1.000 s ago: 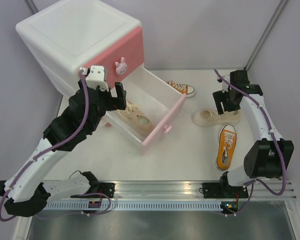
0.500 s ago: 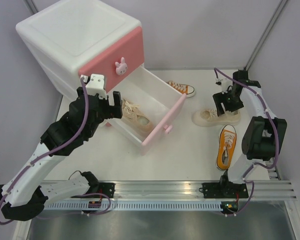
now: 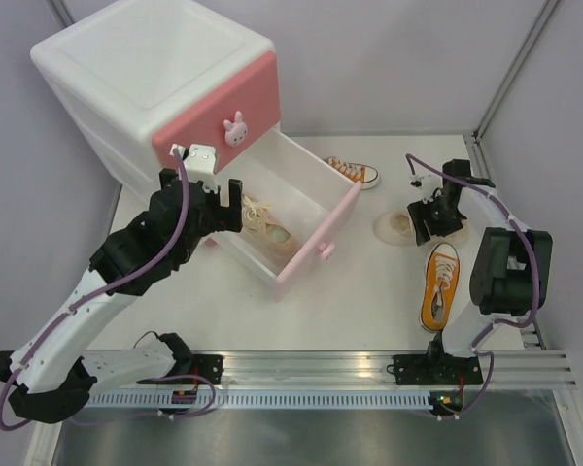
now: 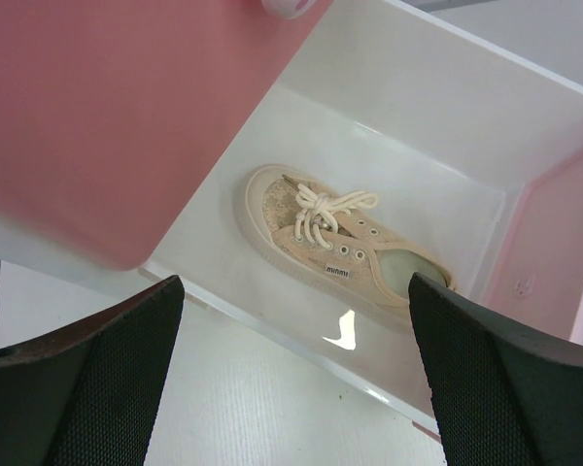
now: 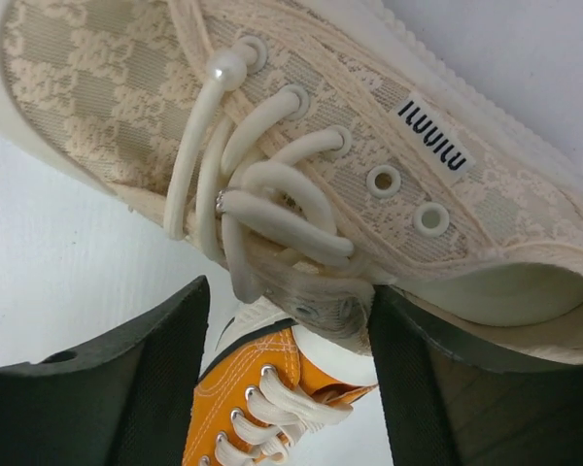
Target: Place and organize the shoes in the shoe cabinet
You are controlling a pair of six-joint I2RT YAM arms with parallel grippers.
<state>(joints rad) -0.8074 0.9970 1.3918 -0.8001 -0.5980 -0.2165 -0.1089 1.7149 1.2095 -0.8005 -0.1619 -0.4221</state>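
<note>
The white shoe cabinet has its lower drawer pulled out. One cream shoe lies inside it. My left gripper hangs open above the drawer's left wall, holding nothing. A second cream shoe lies on the table at the right. My right gripper is down on it, open, with the tongue and side wall between its fingers. An orange shoe lies just in front. Another orange shoe sits behind the drawer.
The drawer's pink front juts toward the table's middle. Grey walls close in the table on the left, back and right. A metal rail with both arm bases runs along the near edge.
My right gripper has come down and toward the near side onto the cream shoe, and its jaws have narrowed a little. My left gripper has shifted slightly beside the drawer, still open.
</note>
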